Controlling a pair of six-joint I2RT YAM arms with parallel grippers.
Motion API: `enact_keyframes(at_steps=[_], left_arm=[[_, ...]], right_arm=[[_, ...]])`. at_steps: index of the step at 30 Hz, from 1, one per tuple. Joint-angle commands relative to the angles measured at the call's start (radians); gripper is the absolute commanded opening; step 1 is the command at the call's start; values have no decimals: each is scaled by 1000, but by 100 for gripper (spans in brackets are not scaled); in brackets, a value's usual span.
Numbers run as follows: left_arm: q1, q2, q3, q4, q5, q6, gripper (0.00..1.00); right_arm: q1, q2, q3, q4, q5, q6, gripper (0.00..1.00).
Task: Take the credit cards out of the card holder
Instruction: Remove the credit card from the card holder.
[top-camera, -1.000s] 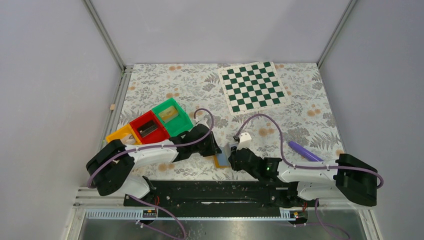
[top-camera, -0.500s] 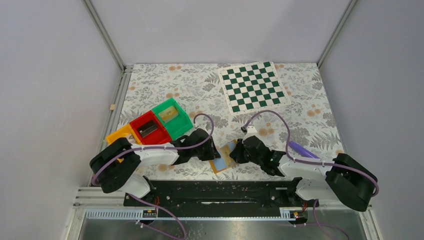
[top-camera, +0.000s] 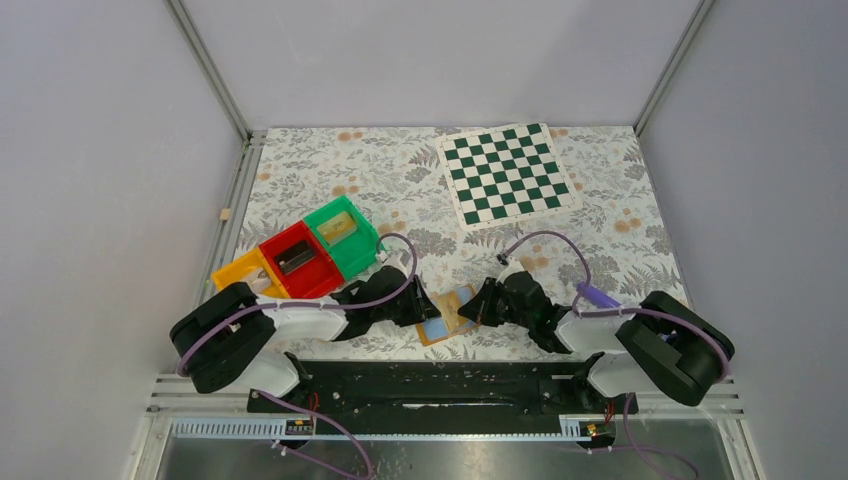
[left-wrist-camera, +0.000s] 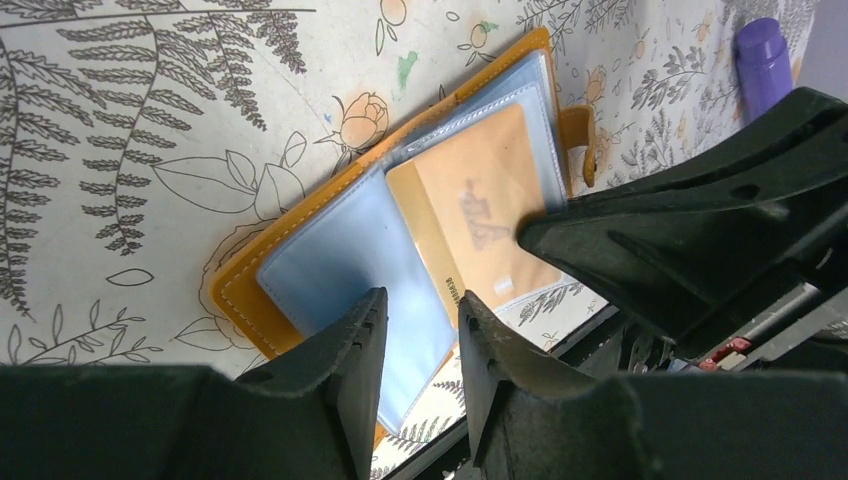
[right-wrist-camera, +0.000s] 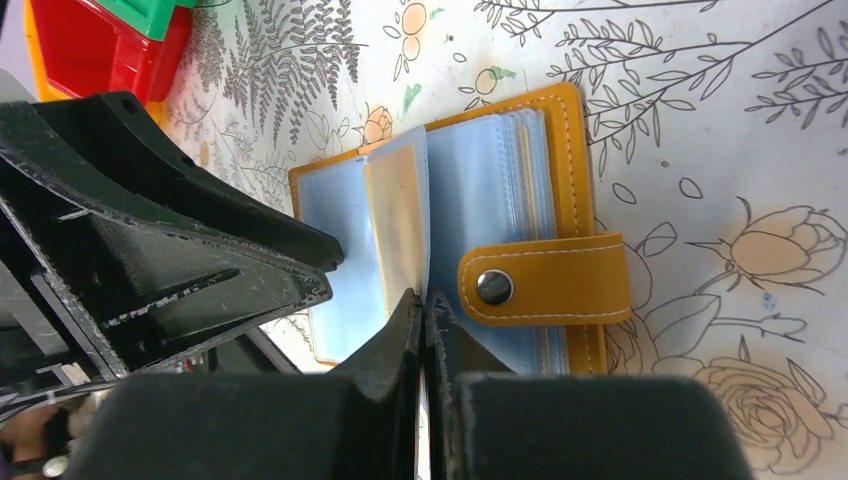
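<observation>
Two claws face each other over the open card holder, which lies flat just beneath their tips. The left claw is slightly spread above a pale-blue sleeve. The right claw is pressed together at a raised sleeve's edge (tan card inside).

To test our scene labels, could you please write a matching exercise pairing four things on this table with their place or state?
1. card holder
2. chessboard
3. red bin
4. purple pen

A. between the green bin and the orange bin
B. beside the right arm
C. far right part of the table
D. lying open, sleeves showing

Pairs: 1-D, 2-C, 3-A, 4-B.
</observation>
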Motion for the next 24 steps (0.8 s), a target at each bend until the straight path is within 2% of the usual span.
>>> enact_keyframes(at_steps=[1, 6, 13, 17, 24], left_arm=[[0, -9, -49, 115, -1, -33, 36], [1, 0, -75, 168, 0, -35, 39], [1, -41, -91, 88, -64, -25, 39], [2, -37, -71, 26, -101, -11, 39], [2, -32, -57, -11, -111, 0, 39]], right_arm=[[-35, 109, -51, 62, -78, 47, 0], [-92, 253, -86, 288, -193, 126, 0], [-185, 480, -142, 676, -325, 246, 0], [-207, 508, -149, 705, -340, 251, 0], [-221, 444, -164, 698, -362, 249, 0]])
